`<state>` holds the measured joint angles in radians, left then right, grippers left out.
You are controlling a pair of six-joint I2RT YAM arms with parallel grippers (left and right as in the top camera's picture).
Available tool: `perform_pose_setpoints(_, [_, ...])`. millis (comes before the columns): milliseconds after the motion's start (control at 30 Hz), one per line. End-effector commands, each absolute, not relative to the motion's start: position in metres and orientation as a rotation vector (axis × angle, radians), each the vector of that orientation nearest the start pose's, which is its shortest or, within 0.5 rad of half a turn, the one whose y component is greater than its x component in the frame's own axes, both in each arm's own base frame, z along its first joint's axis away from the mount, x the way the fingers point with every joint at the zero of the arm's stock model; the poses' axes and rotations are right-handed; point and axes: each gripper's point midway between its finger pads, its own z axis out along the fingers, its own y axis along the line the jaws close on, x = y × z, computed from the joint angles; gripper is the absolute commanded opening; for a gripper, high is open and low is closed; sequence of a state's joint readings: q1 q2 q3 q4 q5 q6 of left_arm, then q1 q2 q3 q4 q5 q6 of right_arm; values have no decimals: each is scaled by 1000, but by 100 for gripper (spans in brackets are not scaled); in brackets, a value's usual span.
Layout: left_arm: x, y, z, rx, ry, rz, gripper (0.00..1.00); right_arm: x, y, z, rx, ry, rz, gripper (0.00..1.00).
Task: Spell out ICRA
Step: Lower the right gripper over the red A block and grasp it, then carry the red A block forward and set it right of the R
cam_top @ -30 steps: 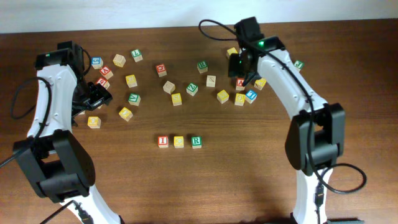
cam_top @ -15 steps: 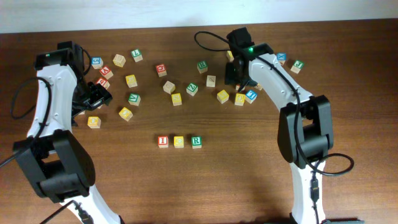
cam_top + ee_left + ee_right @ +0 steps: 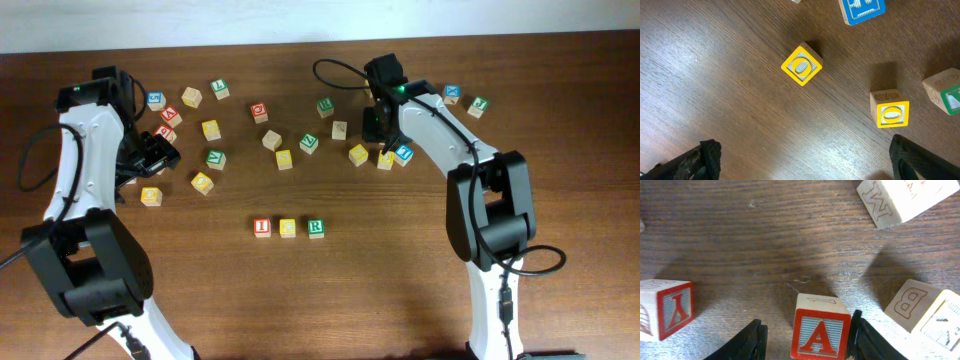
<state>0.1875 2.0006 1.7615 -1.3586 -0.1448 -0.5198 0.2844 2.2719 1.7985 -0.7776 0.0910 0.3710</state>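
Right arm [image 3: 440, 112] lowers toward worktop | right claw [image 3: 807, 339] wide, straddling red A block [image 3: 820, 332], unclamped | I [image 3: 262, 227], C [image 3: 287, 227], R [image 3: 316, 227] rowed on worktop [image 3: 400, 285] | next: close, set A right of R

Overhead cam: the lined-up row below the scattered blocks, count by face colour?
red: 1, the I cube
yellow: 1, the C cube
green: 1, the R cube
total: 3

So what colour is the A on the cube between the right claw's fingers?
Red: the A cube is clearest in the right wrist view.
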Motion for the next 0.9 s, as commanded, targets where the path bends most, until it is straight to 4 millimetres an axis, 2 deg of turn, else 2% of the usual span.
perform_pose_setpoints(0, [364,95,116,-1078,2928,221,99,489,124,12,153,2828,-23,45])
perform_pose_setpoints(67, [364,95,116,-1078,2928,221,99,490,124,12,153,2824,-22,45])
perform_pose_setpoints(133, [364,95,116,-1078,2928,221,99,491,121,12,159,2817,-47,35])
perform_pose_setpoints(267, [364,95,116,-1078,2928,221,99,495,120,14,160,2802,-50,32])
perform_pose_setpoints(400, [364,95,116,-1078,2928,221,99,505,125,29,159,2760,-27,25])
perform_pose_setpoints(533, [364,95,116,-1078,2928,221,99,508,126,59,161,2716,-5,19])
perform_pose_setpoints(633, [365,95,116,-1077,2928,221,99,501,124,85,162,2702,3,19])
perform_pose_setpoints(700, [365,95,116,-1077,2928,221,99,489,123,116,156,2688,17,20])
perform_pose_setpoints(767, [365,95,116,-1078,2928,221,99,469,131,151,127,2681,72,21])
perform_pose_setpoints(867, [365,95,116,-1077,2928,221,99,425,152,198,41,2688,171,21])
